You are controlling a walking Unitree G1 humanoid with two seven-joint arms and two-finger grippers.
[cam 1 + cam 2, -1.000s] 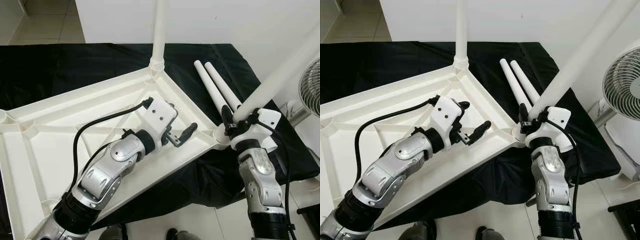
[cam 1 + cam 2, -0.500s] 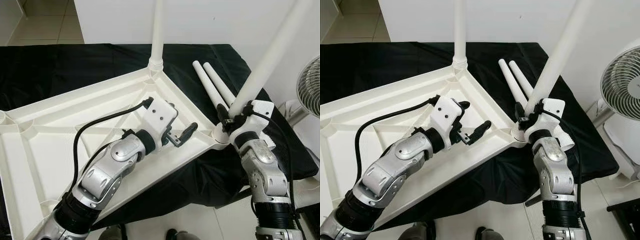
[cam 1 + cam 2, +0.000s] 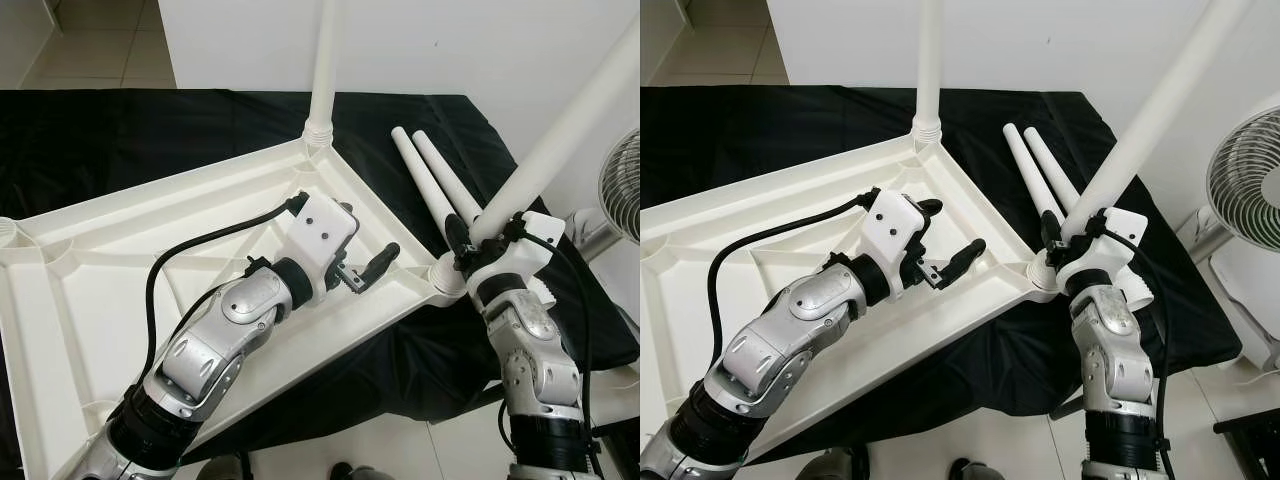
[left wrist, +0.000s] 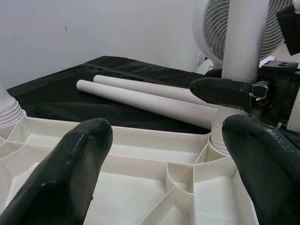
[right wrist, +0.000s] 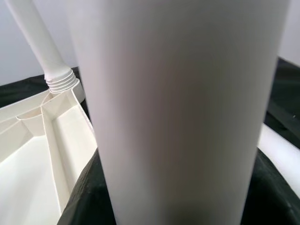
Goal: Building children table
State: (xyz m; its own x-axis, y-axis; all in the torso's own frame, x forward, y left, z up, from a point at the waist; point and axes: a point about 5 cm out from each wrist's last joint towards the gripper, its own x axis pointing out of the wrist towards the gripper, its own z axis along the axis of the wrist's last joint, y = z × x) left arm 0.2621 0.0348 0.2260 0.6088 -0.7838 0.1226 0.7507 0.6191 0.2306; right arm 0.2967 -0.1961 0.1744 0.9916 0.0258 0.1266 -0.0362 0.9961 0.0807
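Observation:
The white table top lies upside down on a black cloth, ribs facing up. One white leg stands upright in the far corner socket. My right gripper is shut on a second white leg, which leans to the right with its foot at the right corner socket. In the right wrist view this leg is close up. My left gripper hovers open over the underside near that corner, holding nothing. Its two black fingertips frame the socket in the left wrist view.
Two loose white legs lie side by side on the black cloth beyond the right corner. A white fan stands at the right, close to the held leg. Tiled floor runs along the near edge.
The leg in my right gripper swung from a rightward lean to a slightly steeper one, then partly back. My left arm has stayed put.

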